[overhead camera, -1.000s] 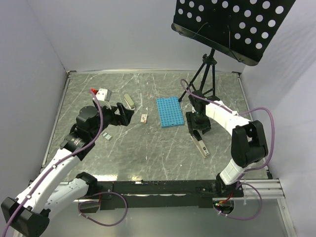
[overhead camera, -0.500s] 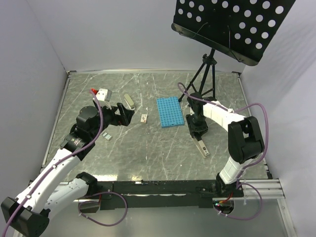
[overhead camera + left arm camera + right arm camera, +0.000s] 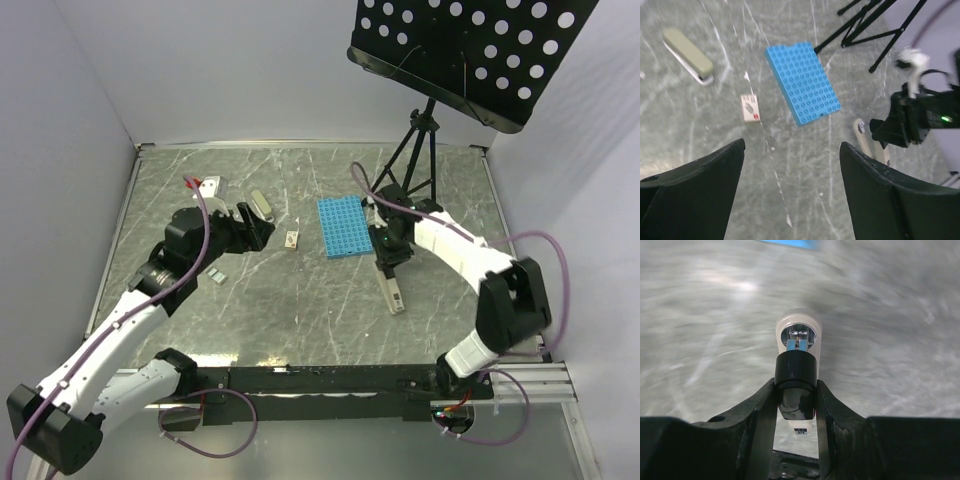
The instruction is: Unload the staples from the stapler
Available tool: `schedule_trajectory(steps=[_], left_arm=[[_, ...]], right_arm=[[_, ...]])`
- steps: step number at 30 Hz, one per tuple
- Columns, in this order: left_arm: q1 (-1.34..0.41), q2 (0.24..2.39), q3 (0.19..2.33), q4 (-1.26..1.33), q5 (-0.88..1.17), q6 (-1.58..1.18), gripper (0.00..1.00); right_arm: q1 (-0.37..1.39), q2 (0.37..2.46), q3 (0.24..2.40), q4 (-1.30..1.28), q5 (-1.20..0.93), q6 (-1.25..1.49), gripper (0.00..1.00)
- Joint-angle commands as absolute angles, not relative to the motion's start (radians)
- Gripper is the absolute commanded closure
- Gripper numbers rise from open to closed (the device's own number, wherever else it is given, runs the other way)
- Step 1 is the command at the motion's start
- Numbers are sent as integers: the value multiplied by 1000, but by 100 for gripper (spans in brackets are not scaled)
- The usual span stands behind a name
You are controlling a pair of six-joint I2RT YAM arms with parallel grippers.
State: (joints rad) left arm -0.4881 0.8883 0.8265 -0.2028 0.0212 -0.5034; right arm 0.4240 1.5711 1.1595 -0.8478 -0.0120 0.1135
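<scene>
Just right of the blue rack (image 3: 340, 227), the right end effector (image 3: 796, 385) clamps the stapler (image 3: 796, 370); the left end effector (image 3: 791, 145) gapes wide, empty.

The stapler (image 3: 394, 293) is held up off the bench (image 3: 300, 320) right of centre. Its far end sits between the fingers of the right pincer (image 3: 386, 262), which touch it on both sides. Just behind and to its left lies the rack (image 3: 343, 227), and the tripod stand (image 3: 415, 160) is behind that, to the right. Left of the rack sits the small box (image 3: 292, 239), with the oblong piece (image 3: 262, 206) farther back. The left pincer (image 3: 250, 228) hangs just beside these, nothing between its fingers. Two small pieces (image 3: 216, 274) lie nearer, to its left.
</scene>
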Motion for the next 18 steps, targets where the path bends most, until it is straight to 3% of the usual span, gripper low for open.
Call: schedule_trajectory(steps=[1,8,18], left_arm=[[-491,930,877,-255,87,-655,20],[-491,1005,871,-196,195,-718,29],[-491,1129,816,-65,388,-787,37]], right_arm=[[532,1398,1241,-758,-124,103,100],[681,1316,1287,-605,-229,172,100],[729,1325,1302,-512,-290,206,100]])
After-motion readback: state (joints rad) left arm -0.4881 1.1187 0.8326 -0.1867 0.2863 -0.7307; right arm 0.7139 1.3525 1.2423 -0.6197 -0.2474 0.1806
